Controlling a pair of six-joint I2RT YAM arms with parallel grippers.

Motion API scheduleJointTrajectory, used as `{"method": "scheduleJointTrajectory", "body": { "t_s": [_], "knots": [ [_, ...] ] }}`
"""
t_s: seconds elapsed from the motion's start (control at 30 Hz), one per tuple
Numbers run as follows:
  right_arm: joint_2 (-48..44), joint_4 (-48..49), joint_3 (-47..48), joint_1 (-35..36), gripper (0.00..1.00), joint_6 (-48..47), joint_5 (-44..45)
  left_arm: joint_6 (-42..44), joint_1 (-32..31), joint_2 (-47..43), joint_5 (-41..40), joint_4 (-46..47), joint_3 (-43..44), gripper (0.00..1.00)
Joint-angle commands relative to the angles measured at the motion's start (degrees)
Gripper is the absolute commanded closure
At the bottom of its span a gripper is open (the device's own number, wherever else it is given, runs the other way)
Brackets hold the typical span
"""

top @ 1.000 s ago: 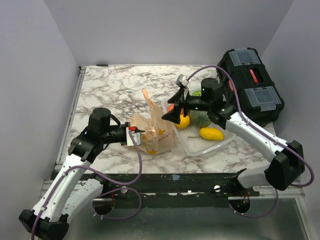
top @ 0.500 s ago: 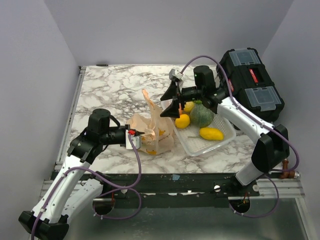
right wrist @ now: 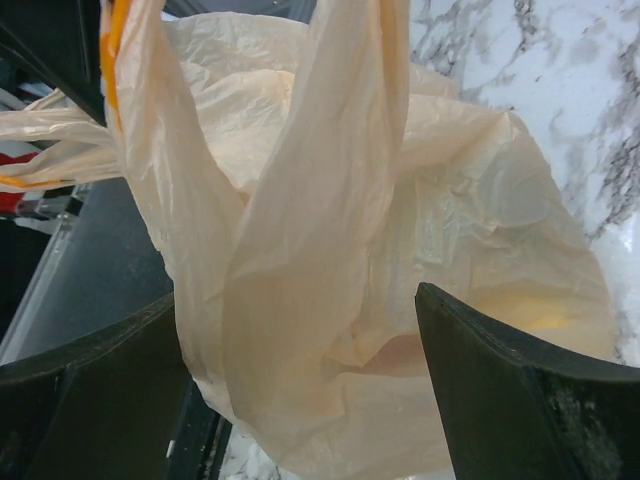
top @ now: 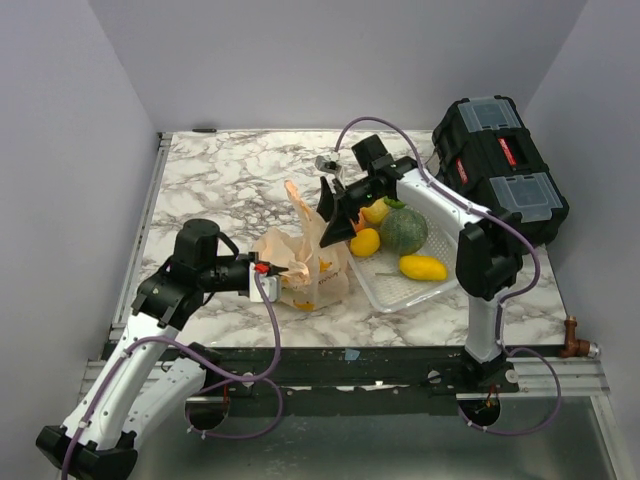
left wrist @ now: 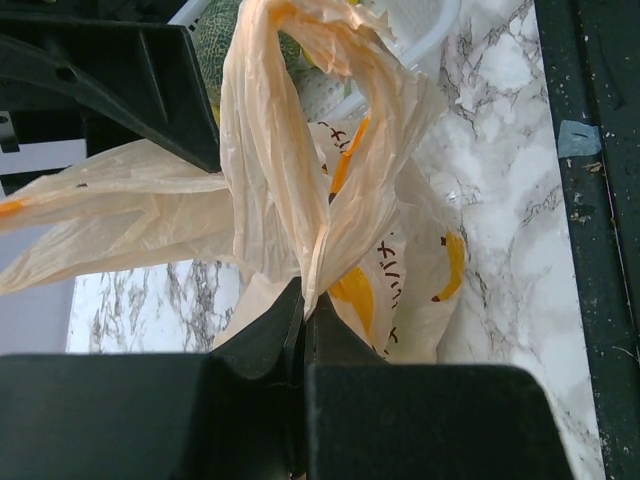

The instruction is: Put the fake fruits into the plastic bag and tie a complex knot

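left gripper (left wrist: pixel 303 312) pinches tight on a strip of the plastic bag (left wrist: pixel 290 150) | right gripper (right wrist: pixel 300 330) is wide open, bag strip hangs between its fingers | bag sits on the marble table (top: pixel 220 180), just beside the white basket (top: pixel 390 290)

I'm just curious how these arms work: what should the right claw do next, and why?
Probably close the right gripper on the handle of the bag. Its fingers stand open with that upright strip apparently between them, while the left gripper is shut, pinching another part of the bag. Holding both would likely let the arms begin tying.
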Motion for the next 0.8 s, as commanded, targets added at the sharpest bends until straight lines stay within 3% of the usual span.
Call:
{"method": "scheduleJointTrajectory", "body": {
  "t_s": [0.0,0.17,0.27,0.3,0.37,0.43,0.53,0.6,0.77],
  "knots": [
    [2.27,-7.89,4.41,1.31,0.15,-1.45,-7.17,0.84,0.02,-0.47,2.27,-1.27,1.12,1.00],
    [1.83,-8.00,3.66,3.96,0.55,0.13,-7.88,1.00,-0.07,0.44,2.21,-1.11,1.72,1.00],
    [0.90,-8.35,1.83,3.98,0.91,1.09,-6.36,-0.92,-0.07,0.27,2.20,-0.05,2.07,1.00],
    [0.38,-8.55,1.23,3.95,0.99,1.07,-4.93,-1.96,-0.07,0.36,2.48,0.27,2.46,1.00],
    [-1.79,-3.59,-1.27,4.06,0.99,5.41,-0.51,-4.46,-0.51,1.27,2.87,0.22,4.04,1.00],
    [-7.08,9.13,-6.97,3.98,0.99,16.52,6.38,-9.34,-1.16,3.60,2.77,0.38,6.63,1.00],
    [-14.56,23.90,-15.91,4.52,0.99,24.64,15.45,-18.80,-1.51,8.25,2.94,1.01,10.49,1.00],
    [-16.79,23.75,-16.85,5.73,0.99,23.38,19.98,-24.21,-1.54,10.80,2.99,2.49,12.20,1.00],
    [-18.34,19.61,-16.54,6.89,0.99,18.18,20.33,-30.99,-1.65,14.86,2.13,6.48,13.03,1.00]
  ]
}}
